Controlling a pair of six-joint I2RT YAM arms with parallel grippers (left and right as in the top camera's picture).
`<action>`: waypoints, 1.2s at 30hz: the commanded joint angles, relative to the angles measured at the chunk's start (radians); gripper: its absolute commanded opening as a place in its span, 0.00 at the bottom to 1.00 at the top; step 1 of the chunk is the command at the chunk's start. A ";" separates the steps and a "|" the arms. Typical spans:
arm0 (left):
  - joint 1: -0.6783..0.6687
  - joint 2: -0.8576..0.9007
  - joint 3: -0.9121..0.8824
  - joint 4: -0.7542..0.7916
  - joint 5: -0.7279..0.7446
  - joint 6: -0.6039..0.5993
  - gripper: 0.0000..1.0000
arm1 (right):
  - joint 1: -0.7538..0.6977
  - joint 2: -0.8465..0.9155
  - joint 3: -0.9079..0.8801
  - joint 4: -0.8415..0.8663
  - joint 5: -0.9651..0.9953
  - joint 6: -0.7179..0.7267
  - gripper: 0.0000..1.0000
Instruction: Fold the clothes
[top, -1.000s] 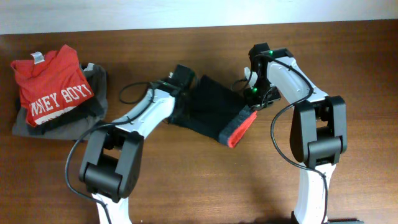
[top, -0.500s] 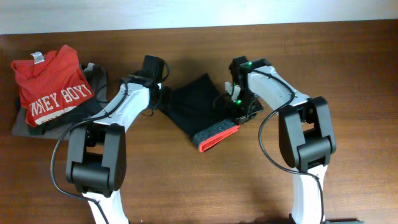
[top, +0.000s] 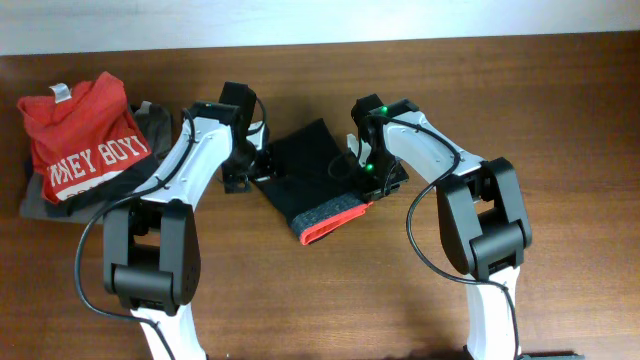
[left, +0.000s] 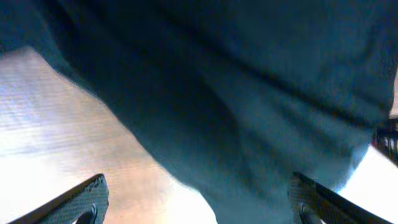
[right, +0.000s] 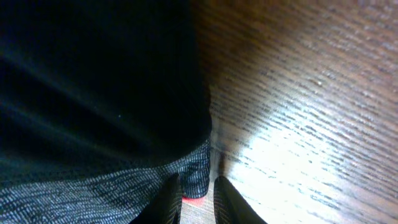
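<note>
Overhead, both sets of fingers are hidden beneath the wrist housings. The left wrist view is blurred and blue-cast, and the right wrist view cuts its fingers off at the lower edge. Folded black soft-fabric trousers (top: 305, 165) lie as a rough tilted rectangle mid-bench, toward 12 o'clock, on the brown wood-grain bench (top: 560, 120). Cloth matte and softly creased, with a grey knit band (top: 325, 207) and a red-orange waistband edge (top: 338, 222) along the 5 o'clock side. Left gripper (left: 198, 190) at the bundle's 9 o'clock edge: fingers wide apart, gripping nothing, dark cloth spread ahead of them. Right gripper (right: 196, 198) at the 3 o'clock edge: fingers a narrow gap apart, the band's corner between them; pinched or loose, cannot tell. At 10 o'clock, a red T-shirt with white lettering (top: 80, 140) on a grey folded garment (top: 155, 125), well apart from the trousers.
</note>
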 joint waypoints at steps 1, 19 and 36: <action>-0.018 -0.016 0.001 -0.055 0.052 -0.046 0.92 | 0.006 0.008 -0.012 0.027 -0.019 0.011 0.23; -0.190 -0.016 -0.240 0.208 0.103 -0.172 0.93 | 0.006 0.008 -0.012 0.034 -0.019 0.026 0.23; 0.011 -0.016 -0.313 0.324 -0.119 -0.149 0.94 | -0.043 -0.011 0.227 -0.146 0.008 0.026 0.37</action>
